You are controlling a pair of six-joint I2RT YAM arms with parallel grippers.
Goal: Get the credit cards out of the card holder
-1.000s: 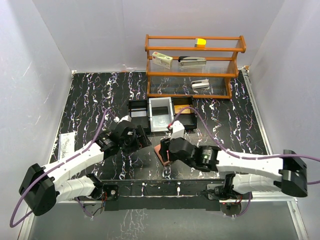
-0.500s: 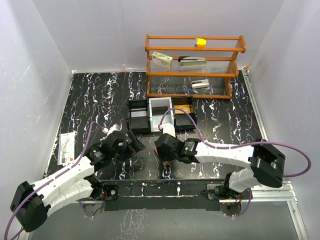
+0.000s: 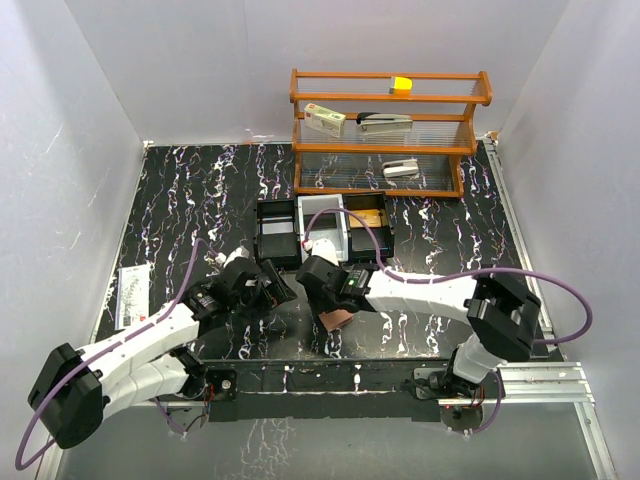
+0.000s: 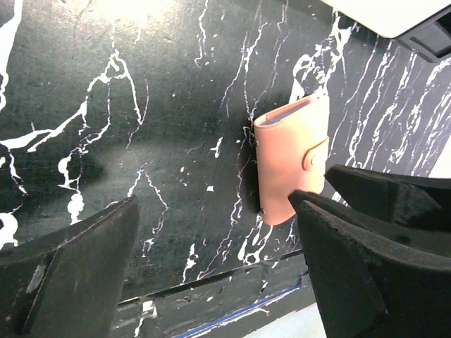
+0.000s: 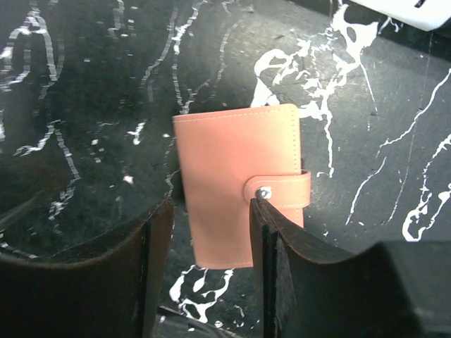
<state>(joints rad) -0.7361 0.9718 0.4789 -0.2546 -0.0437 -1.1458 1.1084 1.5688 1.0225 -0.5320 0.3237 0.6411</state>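
Note:
The card holder is a salmon-brown wallet lying flat and closed on the black marbled table, its strap snapped shut. No credit cards show. My right gripper hovers just over the holder's near half with its jaws apart, the right fingertip by the snap and nothing gripped. In the top view the right gripper sits at the holder's upper left. Just left of the holder, my left gripper stands wide open with only bare table between its fingers.
A row of black and white trays stands behind the grippers. Further back is a wooden shelf with a stapler, a box and a yellow block. A paper sheet lies at the left. The table's front edge is close below the holder.
The right arm has lowered its gripper over the card holder with the jaws a little narrower. The left gripper drew back, then moved right toward the holder.

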